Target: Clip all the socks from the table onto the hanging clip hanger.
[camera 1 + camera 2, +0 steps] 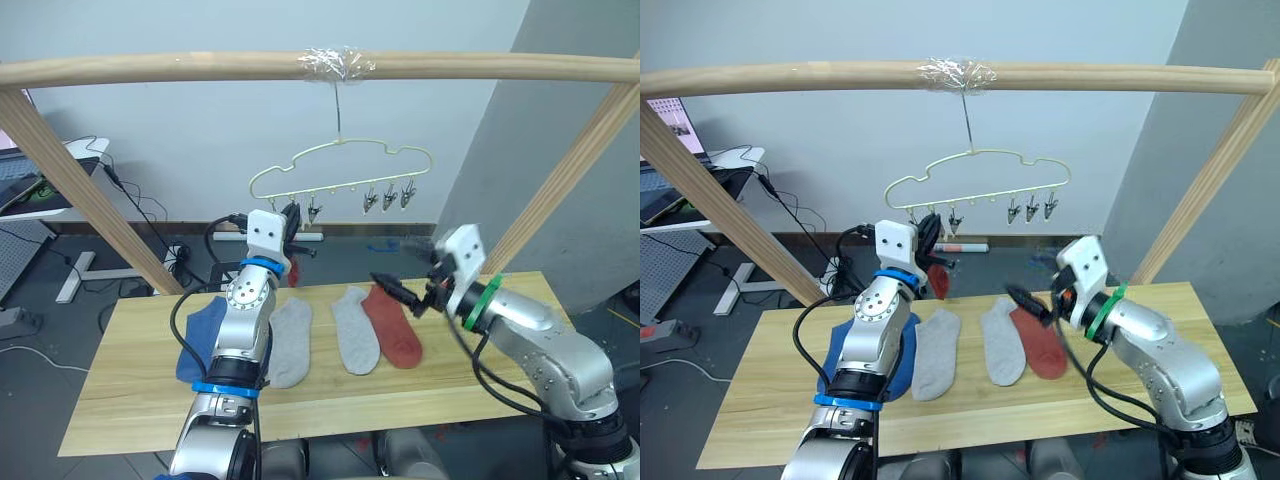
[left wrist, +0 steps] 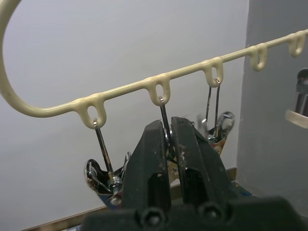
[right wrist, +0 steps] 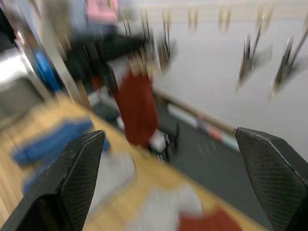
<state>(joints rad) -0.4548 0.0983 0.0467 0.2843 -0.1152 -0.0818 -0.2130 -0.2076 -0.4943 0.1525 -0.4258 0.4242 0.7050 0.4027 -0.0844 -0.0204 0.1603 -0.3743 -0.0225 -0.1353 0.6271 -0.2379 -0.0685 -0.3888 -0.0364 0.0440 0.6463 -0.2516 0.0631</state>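
One rust-red sock (image 1: pixel 938 281) hangs from the pale-yellow wire clip hanger (image 1: pixel 340 165); left claw (image 2: pixel 169 144) pinches a clip (second along). Right claw (image 3: pixel 168 183) spread. Five socks left on bench (image 1: pixel 130 400).

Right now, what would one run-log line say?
left end effector: shut on clip | right end effector: open | red sock: hanging | hanger

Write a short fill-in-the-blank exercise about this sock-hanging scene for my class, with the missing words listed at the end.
1. The pale-yellow wire clip hanger hangs from a wooden ____.
2. The left gripper has its black fingers closed on a small metal ____ of the hanger.
3. One rust-red sock already hangs at the hanger; the other rust-red sock lies on the pale wooden ____.
4. The right gripper's fingers are ____.

Missing words: pole; clip; table; open
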